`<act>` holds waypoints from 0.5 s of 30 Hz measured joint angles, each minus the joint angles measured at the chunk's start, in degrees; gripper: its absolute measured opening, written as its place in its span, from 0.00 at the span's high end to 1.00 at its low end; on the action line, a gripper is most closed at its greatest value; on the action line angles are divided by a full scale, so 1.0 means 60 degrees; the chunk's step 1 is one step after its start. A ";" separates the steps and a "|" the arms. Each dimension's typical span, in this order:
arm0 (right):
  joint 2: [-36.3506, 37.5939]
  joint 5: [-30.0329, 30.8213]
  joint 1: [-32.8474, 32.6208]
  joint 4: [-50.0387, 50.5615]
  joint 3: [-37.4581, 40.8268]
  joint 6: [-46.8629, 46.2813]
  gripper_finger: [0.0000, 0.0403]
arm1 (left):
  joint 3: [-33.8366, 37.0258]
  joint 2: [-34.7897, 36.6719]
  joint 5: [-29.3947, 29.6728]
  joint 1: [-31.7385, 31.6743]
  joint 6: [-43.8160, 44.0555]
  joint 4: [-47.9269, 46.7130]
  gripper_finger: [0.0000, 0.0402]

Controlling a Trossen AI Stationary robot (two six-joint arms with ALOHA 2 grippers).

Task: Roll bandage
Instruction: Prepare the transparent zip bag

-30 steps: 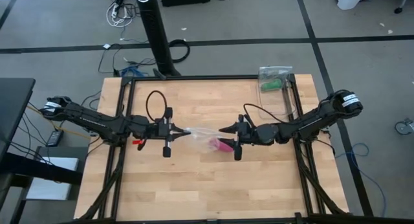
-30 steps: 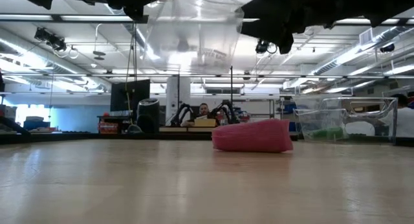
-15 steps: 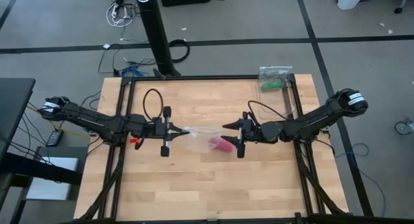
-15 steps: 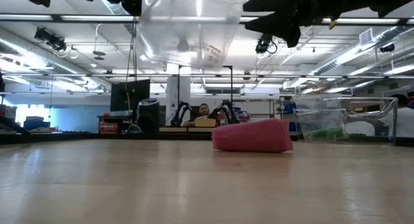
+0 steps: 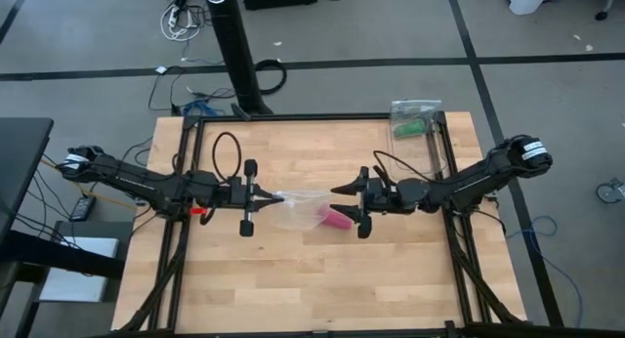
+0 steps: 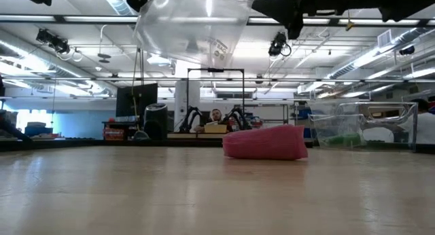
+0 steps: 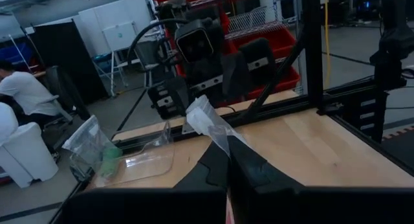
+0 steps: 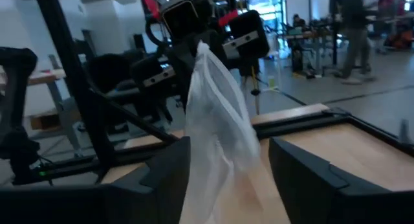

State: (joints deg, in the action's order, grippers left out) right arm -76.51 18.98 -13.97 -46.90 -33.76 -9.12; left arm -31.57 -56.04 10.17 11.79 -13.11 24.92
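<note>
Two grippers face each other above the worktop point(image 5: 293, 270): the left gripper point(image 5: 268, 195), fingers clamped on the clear plastic bag point(image 5: 298, 206), holds it aloft, likely emptied, while the right gripper point(image 5: 339, 190), fingers apart, hovers near the rolled pink bandage point(image 5: 338, 219) lying below.

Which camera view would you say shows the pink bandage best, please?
The low view: the bandage lies unobstructed on the table. The high view shows it small, beside the plastic bag. The left wrist view shows only a sliver of it, the right none.
</note>
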 joint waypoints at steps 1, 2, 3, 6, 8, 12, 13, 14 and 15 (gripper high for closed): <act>-0.0118 -0.0115 0.0054 -0.0217 0.0000 0.0003 0.49 | 0.0000 0.0002 0.0000 0.0000 -0.0005 0.0020 0.99; -0.0218 -0.0173 0.0098 -0.0395 0.0003 0.0007 0.52 | 0.0000 0.0002 0.0000 0.0000 -0.0005 0.0025 0.99; -0.0286 -0.0175 0.0128 -0.0516 0.0003 0.0045 0.55 | 0.0000 0.0002 0.0000 0.0000 -0.0005 -0.0007 0.99; -0.0365 -0.0177 0.0176 -0.0777 0.0003 0.0108 0.66 | 0.0000 0.0002 0.0096 0.0000 -0.0005 -0.0050 0.99; -0.0365 -0.0180 0.0174 -0.0758 0.0002 0.0138 0.75 | 0.0000 0.0002 0.0129 -0.0006 -0.0005 -0.0049 0.99; -0.0368 -0.0201 0.0171 -0.0758 0.0003 0.0368 0.92 | 0.0000 0.0002 0.0146 -0.0029 0.0154 0.0067 0.99; -0.0367 -0.0201 0.0171 -0.0756 0.0003 0.0423 0.96 | 0.0000 0.0002 0.0146 -0.0034 0.0211 0.0071 0.99; -0.0367 -0.0201 0.0171 -0.0760 0.0003 0.0501 0.97 | 0.0000 0.0002 0.0153 -0.0040 0.0278 0.0067 0.99; -0.0368 -0.0201 0.0171 -0.0760 0.0003 0.0588 0.98 | 0.0000 0.0002 0.0185 -0.0044 0.0377 0.0065 0.99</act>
State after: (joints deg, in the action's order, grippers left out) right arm -78.72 17.78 -12.95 -51.46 -33.74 -5.60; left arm -31.57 -56.03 11.29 11.53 -10.85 25.30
